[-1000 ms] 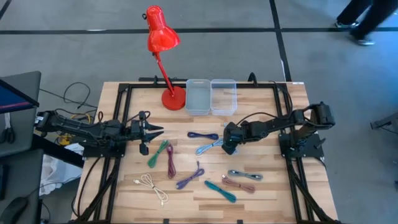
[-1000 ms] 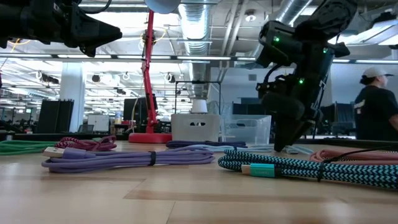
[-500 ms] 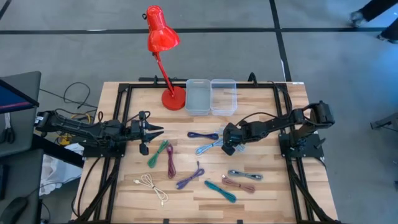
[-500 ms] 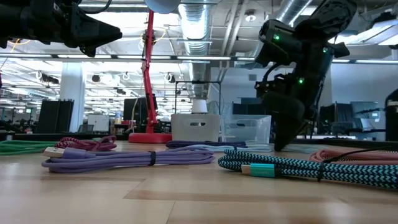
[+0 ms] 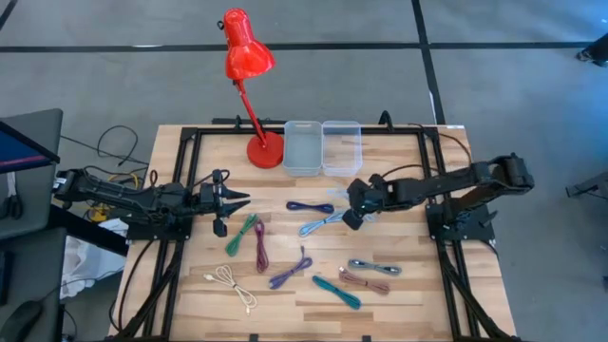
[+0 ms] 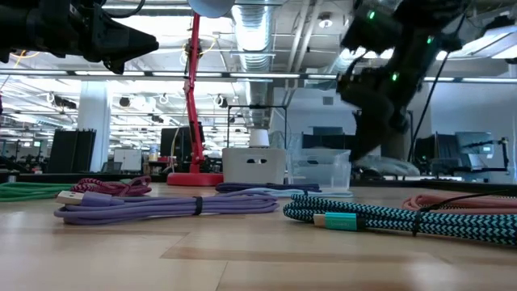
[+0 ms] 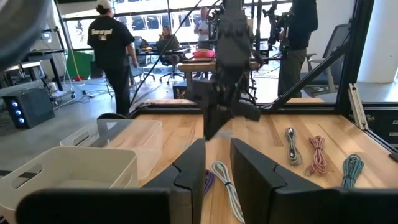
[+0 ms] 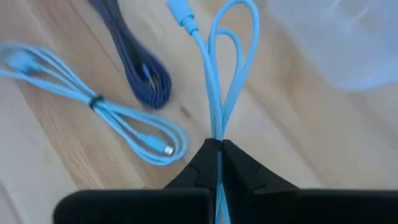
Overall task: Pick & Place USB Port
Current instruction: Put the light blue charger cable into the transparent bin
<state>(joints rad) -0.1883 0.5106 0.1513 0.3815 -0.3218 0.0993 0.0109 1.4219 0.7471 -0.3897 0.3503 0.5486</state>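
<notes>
My right hand (image 5: 353, 211) has lifted off the counter (image 5: 408, 294) in the last second: before, it was pressed down on the light blue cable (image 8: 214, 81) near the middle of the counter, and now it rides higher and a little nearer the clear bins (image 5: 323, 145), with my arm stretched out flatter. I take that to mean the pick is done and the carry has begun. My right wrist view shows my fingers (image 8: 239, 169) pinched narrow on that cable, its loops hanging forward past the fingertips, one plug end free in the air. Below lie a second light blue cable (image 8: 93, 102) and a dark blue cable (image 8: 140, 71), both flat on the wood, and a corner of a clear bin sits just beyond. In the high view part of my cable appears to trail on the counter, so it may drag as I go. My left hand (image 5: 231, 199) hovers over the counter's left side, fingers a narrow gap apart, holding nothing. Next, I judge, comes the short move over a bin and the release.
</notes>
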